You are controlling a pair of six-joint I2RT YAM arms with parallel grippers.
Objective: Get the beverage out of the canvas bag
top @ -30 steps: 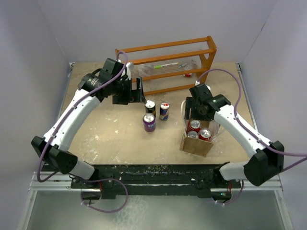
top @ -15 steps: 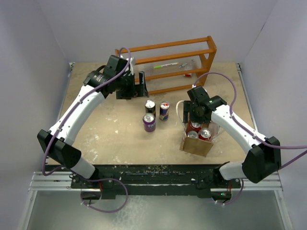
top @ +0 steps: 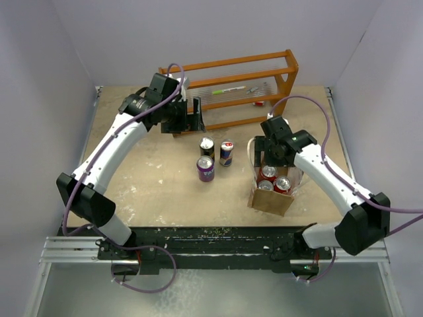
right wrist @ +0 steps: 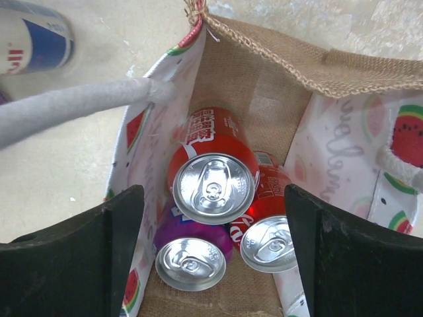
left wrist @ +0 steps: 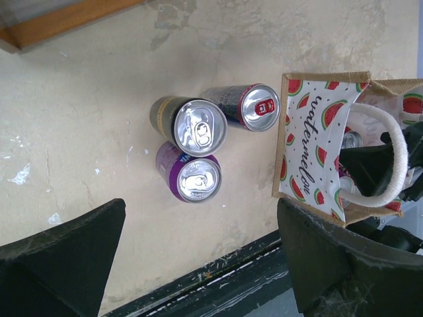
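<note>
The canvas bag (top: 271, 200) stands at the right front of the table, tan at front and back with watermelon-print outer sides and white handles. It holds two red cola cans (right wrist: 213, 187) (right wrist: 269, 242) and a purple can (right wrist: 192, 263), all upright. My right gripper (right wrist: 213, 198) is open and hovers over the bag's mouth (top: 268, 153), fingers either side of the upper red can, touching nothing. My left gripper (top: 192, 117) is open and empty, high above the table near the rack (left wrist: 201, 218). The bag also shows at the right of the left wrist view (left wrist: 310, 132).
Three cans stand left of the bag: a black-and-gold one (top: 207, 146), a blue-and-silver one (top: 227, 152) and a purple one (top: 205, 168). An orange wooden rack (top: 231, 66) stands at the back. A white handle (right wrist: 73, 105) crosses left of the right gripper.
My left gripper has moved back toward the rack, away from the three cans. My right gripper has stayed over the bag's mouth with only a slight shift.
</note>
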